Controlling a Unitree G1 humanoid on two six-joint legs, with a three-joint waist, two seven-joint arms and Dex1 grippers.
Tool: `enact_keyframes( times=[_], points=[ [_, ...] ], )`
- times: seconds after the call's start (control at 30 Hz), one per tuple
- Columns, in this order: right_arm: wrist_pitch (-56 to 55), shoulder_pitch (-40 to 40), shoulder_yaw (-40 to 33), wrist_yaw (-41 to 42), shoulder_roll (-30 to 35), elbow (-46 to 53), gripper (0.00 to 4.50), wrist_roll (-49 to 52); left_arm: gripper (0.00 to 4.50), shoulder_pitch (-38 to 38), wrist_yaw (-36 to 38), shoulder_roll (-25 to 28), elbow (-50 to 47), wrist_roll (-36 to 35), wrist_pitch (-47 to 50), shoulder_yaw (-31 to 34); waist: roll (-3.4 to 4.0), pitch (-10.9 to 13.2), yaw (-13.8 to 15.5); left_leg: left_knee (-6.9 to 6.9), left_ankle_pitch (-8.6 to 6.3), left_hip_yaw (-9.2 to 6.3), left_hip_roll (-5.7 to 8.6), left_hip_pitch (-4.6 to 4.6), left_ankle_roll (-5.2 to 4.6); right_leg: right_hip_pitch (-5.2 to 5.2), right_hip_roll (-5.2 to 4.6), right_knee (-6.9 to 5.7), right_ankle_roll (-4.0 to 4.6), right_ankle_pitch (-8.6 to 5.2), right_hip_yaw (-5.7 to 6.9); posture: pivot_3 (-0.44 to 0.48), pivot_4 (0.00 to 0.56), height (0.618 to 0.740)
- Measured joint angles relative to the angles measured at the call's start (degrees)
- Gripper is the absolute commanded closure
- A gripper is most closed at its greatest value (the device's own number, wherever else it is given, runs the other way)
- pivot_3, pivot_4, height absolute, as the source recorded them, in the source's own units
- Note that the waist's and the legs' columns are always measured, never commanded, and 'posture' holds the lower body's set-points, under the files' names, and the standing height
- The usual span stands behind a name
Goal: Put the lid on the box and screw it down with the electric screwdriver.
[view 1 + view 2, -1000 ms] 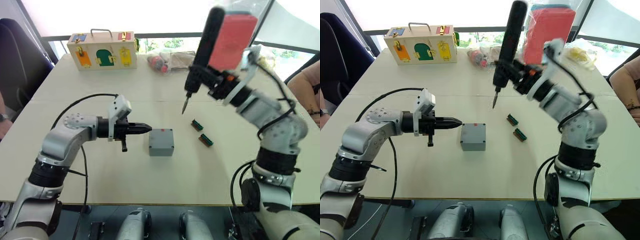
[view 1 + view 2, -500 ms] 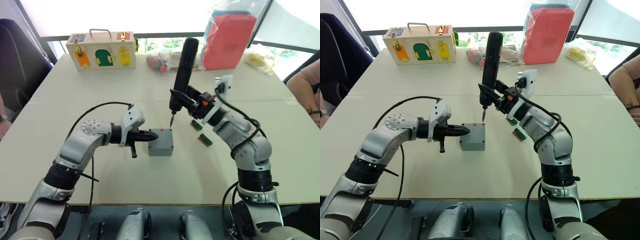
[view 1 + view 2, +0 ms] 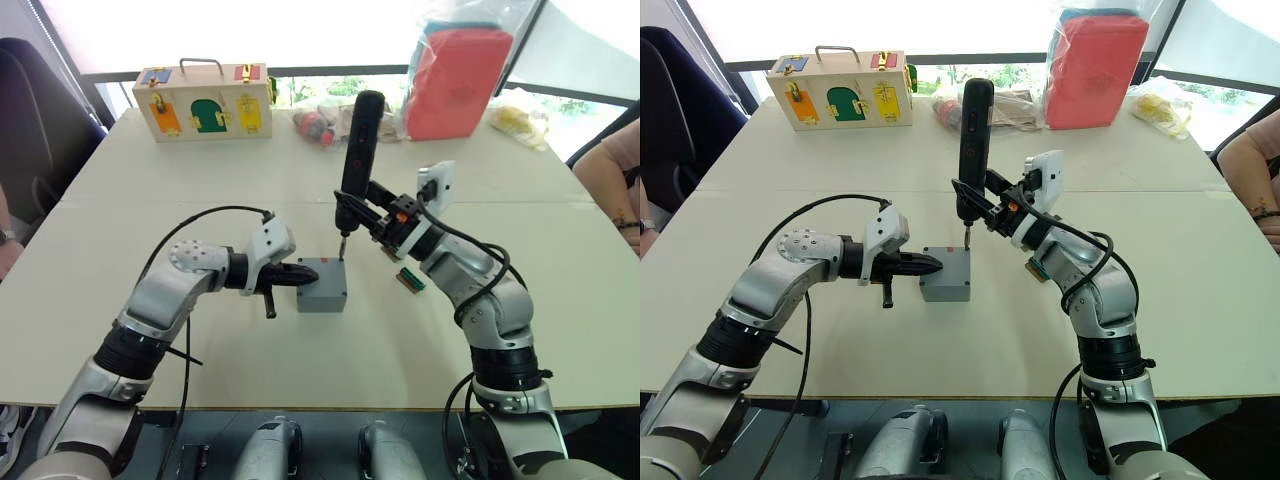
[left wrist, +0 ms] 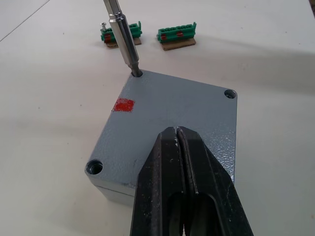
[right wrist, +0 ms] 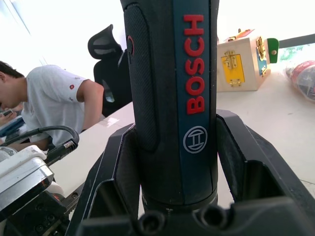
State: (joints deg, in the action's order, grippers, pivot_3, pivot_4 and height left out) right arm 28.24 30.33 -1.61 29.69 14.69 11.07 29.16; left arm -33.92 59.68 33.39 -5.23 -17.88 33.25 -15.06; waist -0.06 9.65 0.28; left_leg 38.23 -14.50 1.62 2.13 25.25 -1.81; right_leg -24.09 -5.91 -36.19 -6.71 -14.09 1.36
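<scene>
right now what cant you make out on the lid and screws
- Screw under the bit: the electric screwdriver tip fills that lid hole in the left wrist view.
- Fourth lid corner: covered by the left tool.
- Other holes: too dark to tell whether screws sit inside.
- Box interior: closed by the lid.

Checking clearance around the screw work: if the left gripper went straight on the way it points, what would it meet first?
Probably the lid on the box: the shut left gripper already points low over its top, though actual contact is unclear.
</scene>
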Motion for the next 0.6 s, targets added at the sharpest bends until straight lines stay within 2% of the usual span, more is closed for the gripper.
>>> enact_keyframes(
  times=[0.23,0.33,0.37,0.6],
  points=[
    [-3.1,-1.1,1.0,0.5,0.2,-0.1,2.57,-2.1,4.50,0.1,0.7,-0.4,-0.9,1.1,-1.2,-1.8,0.00,0.0,0.1,0.00,0.00,0.00,0.00,-0.18,0.00,0.20,0.00,0.03,0.00,0.00,0.00,0.000,0.150,0.740],
    [-3.9,-2.0,1.1,0.5,0.3,0.0,2.57,-2.4,4.50,0.6,1.1,-0.4,-0.9,1.2,-1.5,-2.1,0.00,0.0,0.1,-0.07,-0.05,-0.01,0.00,-0.68,-0.07,0.70,0.00,0.11,0.01,-0.02,0.01,0.000,0.150,0.740],
    [-4.1,-2.3,1.1,0.5,0.3,0.0,2.57,-2.6,4.50,0.7,1.2,-0.3,-0.9,1.3,-1.5,-2.2,0.00,0.0,0.2,-0.09,-0.25,-0.01,0.00,-0.86,-0.41,0.87,0.00,0.12,0.03,-0.05,0.01,0.000,0.150,0.740],
    [-6.6,-4.6,1.8,0.0,0.0,1.2,2.57,-3.5,4.50,1.4,1.2,-0.4,-1.6,1.5,-1.3,-2.2,0.00,-0.2,0.3,-0.09,-0.27,-0.02,0.00,-0.91,-0.43,0.90,-0.01,0.11,0.04,-0.05,-0.01,0.000,0.150,0.740]
  ],
)
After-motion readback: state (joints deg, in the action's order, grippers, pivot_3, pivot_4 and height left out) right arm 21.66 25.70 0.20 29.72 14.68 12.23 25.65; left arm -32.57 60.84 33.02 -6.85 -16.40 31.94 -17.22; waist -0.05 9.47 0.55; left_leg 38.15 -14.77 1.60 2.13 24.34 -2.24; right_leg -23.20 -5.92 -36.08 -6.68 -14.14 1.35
